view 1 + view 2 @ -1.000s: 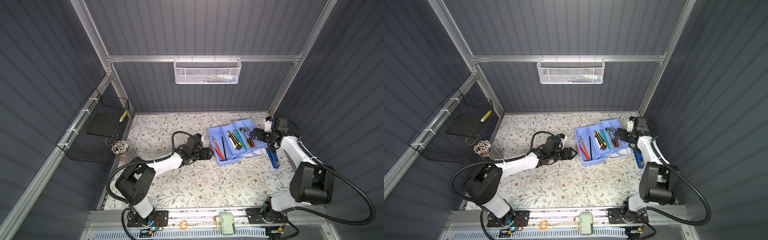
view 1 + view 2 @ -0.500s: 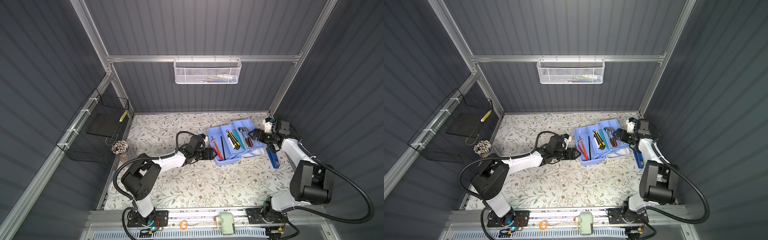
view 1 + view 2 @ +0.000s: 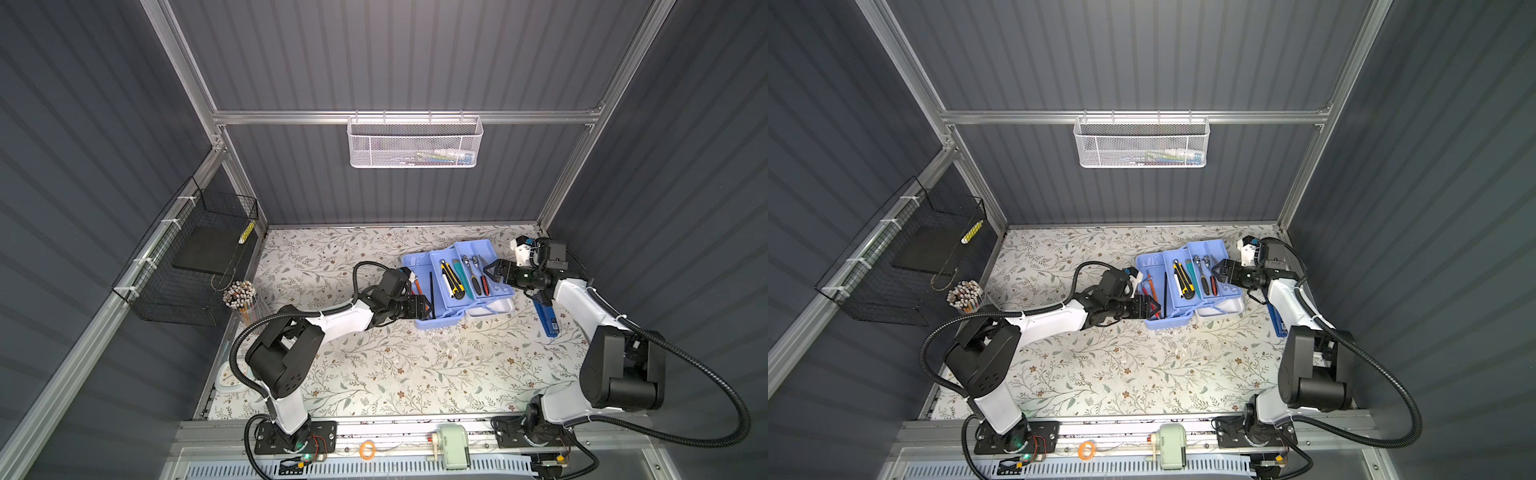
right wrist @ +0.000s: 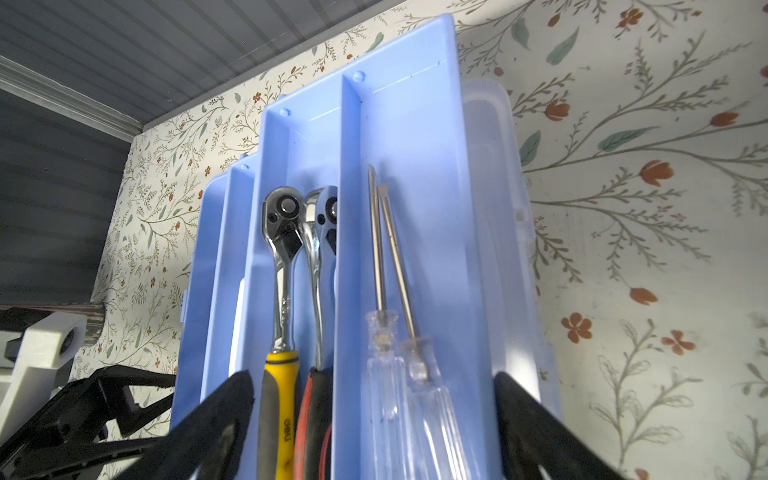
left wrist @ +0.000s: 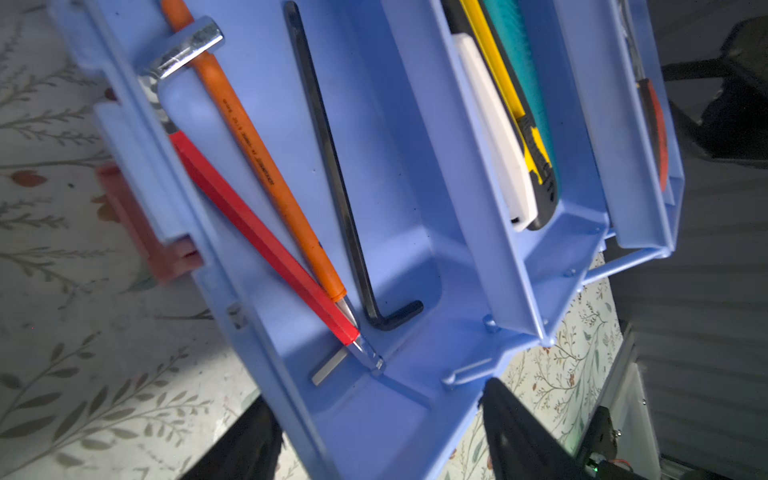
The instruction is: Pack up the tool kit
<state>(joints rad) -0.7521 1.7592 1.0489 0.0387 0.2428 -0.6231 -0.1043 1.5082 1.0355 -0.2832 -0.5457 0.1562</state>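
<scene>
seeing the tool kit (image 3: 440, 322) open, right of centre in both top views. my right gripper (image 3: 490, 273) is nearest its top tray (image 4: 407, 166), released, jaws flanking the tray's near end, long axis running straight away; left gripper (image 3: 427, 309), also released, straddles the lower-left end of the base (image 5: 395, 208).

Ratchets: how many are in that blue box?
2. The yellow-handled ratchet and the red-and-black-handled ratchet lie side by side in one compartment of the blue tray. Others may be hidden.
</scene>
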